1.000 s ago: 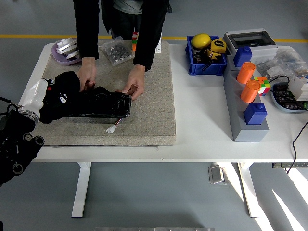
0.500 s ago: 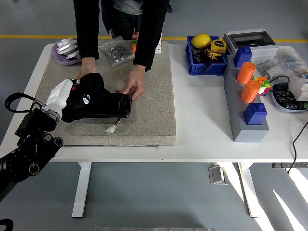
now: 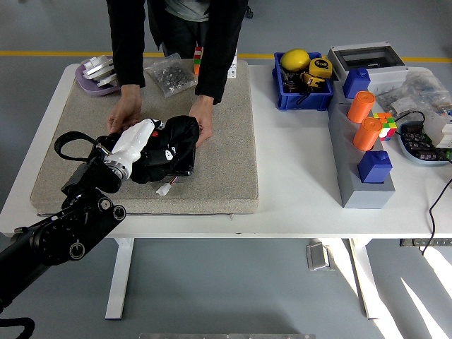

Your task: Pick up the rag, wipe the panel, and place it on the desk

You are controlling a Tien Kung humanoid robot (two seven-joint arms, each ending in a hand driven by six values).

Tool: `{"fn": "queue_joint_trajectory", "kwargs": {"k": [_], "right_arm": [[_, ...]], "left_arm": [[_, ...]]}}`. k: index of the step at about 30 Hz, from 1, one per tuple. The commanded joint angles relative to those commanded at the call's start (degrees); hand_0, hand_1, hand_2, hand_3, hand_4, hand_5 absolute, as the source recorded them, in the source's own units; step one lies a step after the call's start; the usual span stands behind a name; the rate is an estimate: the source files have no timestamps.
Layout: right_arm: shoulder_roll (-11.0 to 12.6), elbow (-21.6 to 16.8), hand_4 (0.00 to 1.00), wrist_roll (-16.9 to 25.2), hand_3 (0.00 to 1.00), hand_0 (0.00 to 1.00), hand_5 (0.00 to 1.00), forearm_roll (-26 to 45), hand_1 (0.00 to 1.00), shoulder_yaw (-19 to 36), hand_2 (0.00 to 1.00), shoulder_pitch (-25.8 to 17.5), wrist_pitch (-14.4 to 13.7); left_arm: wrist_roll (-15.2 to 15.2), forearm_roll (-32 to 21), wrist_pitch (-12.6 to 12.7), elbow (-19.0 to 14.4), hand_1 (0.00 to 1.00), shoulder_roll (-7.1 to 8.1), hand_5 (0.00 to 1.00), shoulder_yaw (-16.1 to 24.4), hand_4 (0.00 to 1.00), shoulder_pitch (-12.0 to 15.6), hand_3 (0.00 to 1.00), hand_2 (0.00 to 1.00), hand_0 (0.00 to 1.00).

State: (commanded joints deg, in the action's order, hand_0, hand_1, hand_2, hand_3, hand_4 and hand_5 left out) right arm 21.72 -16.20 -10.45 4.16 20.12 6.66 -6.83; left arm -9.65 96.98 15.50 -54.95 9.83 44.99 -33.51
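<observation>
Pressing the black rag (image 3: 173,139) onto the panel (image 3: 185,161) with the left hand (image 3: 138,145), fingers curled.
Person's hands (image 3: 124,113) steady it; blue bin (image 3: 304,99) well apart.

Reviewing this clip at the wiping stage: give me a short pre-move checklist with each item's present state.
1. Rag under the left hand: ok, the hand presses it onto the panel.
2. Panel lying on the grey mat: ok.
3. Panel held steady: ok, the person's hands rest at its far edge, one at each end.
4. Wipe path clear of the person's fingers: not ok, one hand touches the rag's right end.
5. Loose white connector near the panel's front edge: cannot tell whether it would snag.
6. Right hand: not in view.
</observation>
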Motion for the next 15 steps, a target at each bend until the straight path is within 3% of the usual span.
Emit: {"fn": "queue_joint_trajectory", "kwargs": {"k": [6, 15], "right_arm": [[0.03, -0.02, 0.959, -0.04, 0.568, 0.641, 0.465, -0.12, 0.608, 0.06, 0.661, 0.01, -0.01], [0.03, -0.05, 0.959, -0.10, 0.568, 0.644, 0.465, -0.06, 0.607, 0.08, 0.661, -0.07, -0.05]], "left_arm": [[-0.32, -0.26, -0.20, -0.84, 0.247, -0.68, 0.002, -2.67, 0.303, -0.43, 0.467, 0.513, 0.208], [-0.53, -0.16, -0.04, -1.80, 0.249, -1.20, 0.002, -3.63, 0.305, -0.32, 0.469, 0.513, 0.208]]}}
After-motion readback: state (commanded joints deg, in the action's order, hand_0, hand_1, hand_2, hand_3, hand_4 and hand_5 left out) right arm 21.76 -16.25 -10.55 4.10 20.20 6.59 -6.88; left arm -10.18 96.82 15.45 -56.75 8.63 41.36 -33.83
